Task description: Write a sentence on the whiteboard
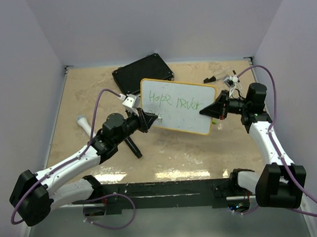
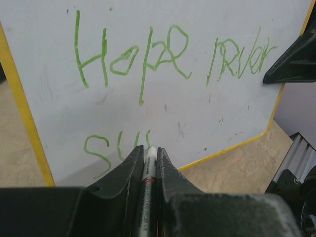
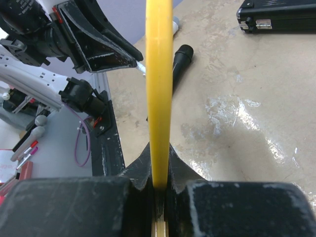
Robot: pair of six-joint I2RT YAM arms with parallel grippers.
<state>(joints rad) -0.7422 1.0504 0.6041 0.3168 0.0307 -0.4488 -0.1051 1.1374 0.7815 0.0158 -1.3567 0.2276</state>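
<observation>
Left claw [image 2: 149, 150] clamped on slim white marker [image 2: 148, 178], tip close to board. Right claw [image 3: 159, 183] pinches flat glossy whiteboard [image 1: 182, 120] by its yellow rim, held over mottled tan bench [image 1: 202, 148], centre. Sentence [image 2: 148, 54]: wobbly green "Hope IRVer", "su" below.

Sitting boxed in by plain pale-lilac walls [image 1: 153, 23] at the back and on both sides. Showing a tan, mottled, scuffed table [image 1: 83, 96] across the whole bottom of the enclosure. Catching light from above as bright glare patches [image 1: 172, 174] near the front. Ending at a black rail [image 1: 168, 195] along the near edge. Giving way, past the table's near edge, to a lower grey surface [image 3: 54, 143].
</observation>
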